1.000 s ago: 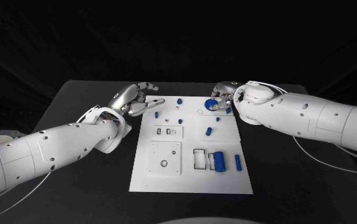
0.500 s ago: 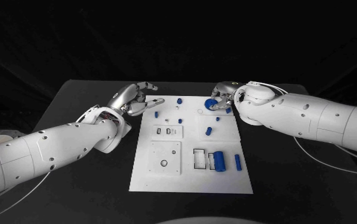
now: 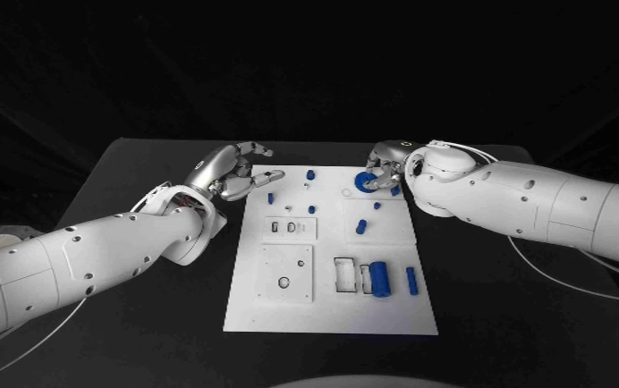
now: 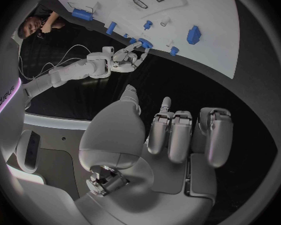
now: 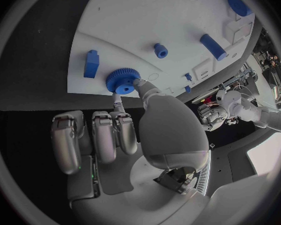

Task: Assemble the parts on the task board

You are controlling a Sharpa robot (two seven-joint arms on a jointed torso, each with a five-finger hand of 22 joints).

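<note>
Little has moved since a second ago: your right hand [image 3: 383, 166] keeps its place at the far right corner of the flat white rectangular task board [image 3: 333, 312], and the left hand [image 3: 230, 173] still hovers just off the board's far left edge. Look at the right wrist view and you see the thumb and a fingertip pinching the round blue toothed gear [image 5: 122, 80], which sits flat against the board near its edge. Your left hand holds nothing, its fingers [image 4: 178, 135] loosely curled and apart. No readable writing shows on the board. Everything rests on a matte black counter [image 3: 129, 191] against a dark backdrop. Near the board's front right, a short blue cylinder [image 3: 379, 277] lies with its long axis running front to back, a slimmer blue bar [image 3: 411, 282] parallel beside it.
</note>
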